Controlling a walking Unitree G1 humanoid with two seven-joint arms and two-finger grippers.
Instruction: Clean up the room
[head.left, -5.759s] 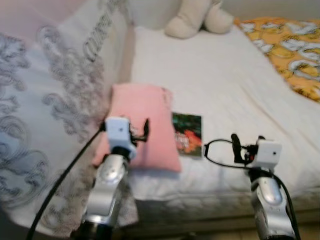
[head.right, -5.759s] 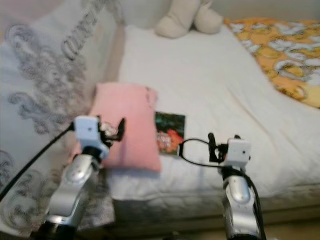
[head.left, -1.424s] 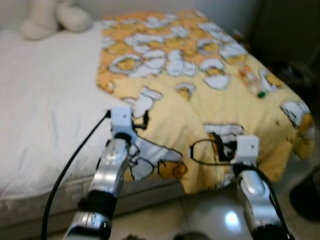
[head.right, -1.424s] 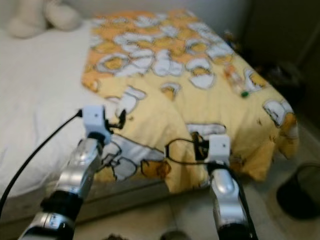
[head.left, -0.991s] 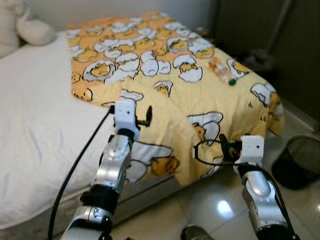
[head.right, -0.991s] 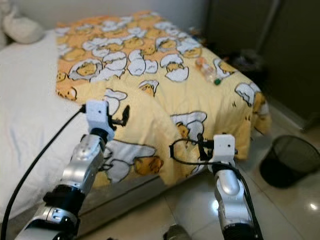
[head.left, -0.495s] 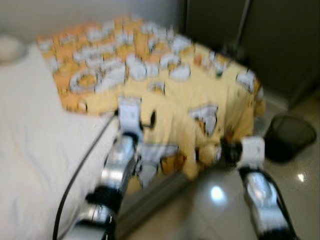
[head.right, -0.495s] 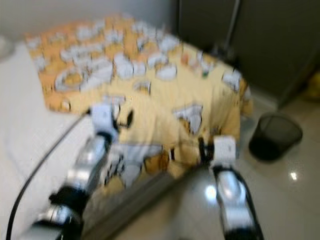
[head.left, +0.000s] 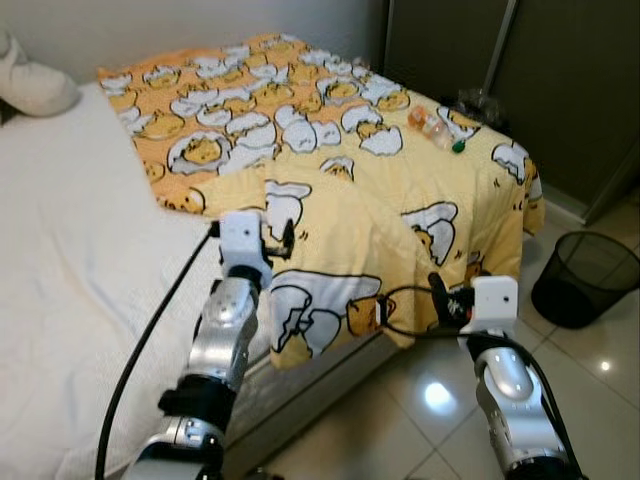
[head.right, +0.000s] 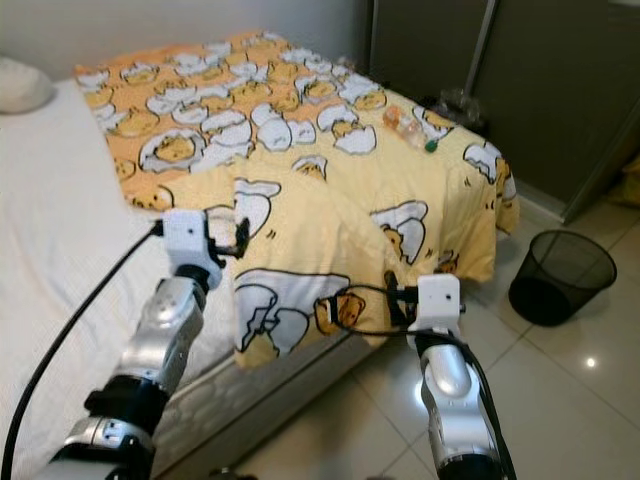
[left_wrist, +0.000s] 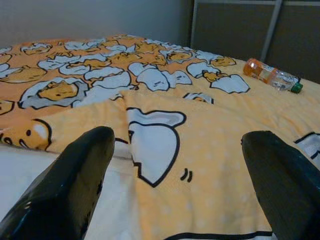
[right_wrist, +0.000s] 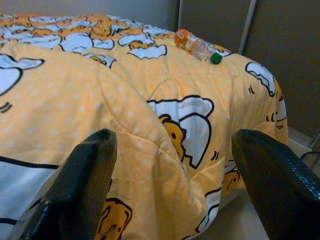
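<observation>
a bottle (head.left: 437, 129) with an orange label, writing unreadable, lies on the yellow blanket (head.left: 330, 180) near the bed's far corner. a black mesh bin (head.left: 584, 278) stands on the floor beside it. left gripper (left_wrist: 175, 170) and right gripper (right_wrist: 172, 170) hang above the blanket, fingers spread apart.

Head eyes look down over the bed; both wrist views share the bottle (left_wrist: 272, 76).

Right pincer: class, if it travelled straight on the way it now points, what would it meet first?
Most likely the yellow duck-print blanket hanging over the bed's edge. The right pincer is open and aims at that fabric, with the plastic bottle farther beyond. Depth is hard to judge, so take this as likely, not certain.
</observation>
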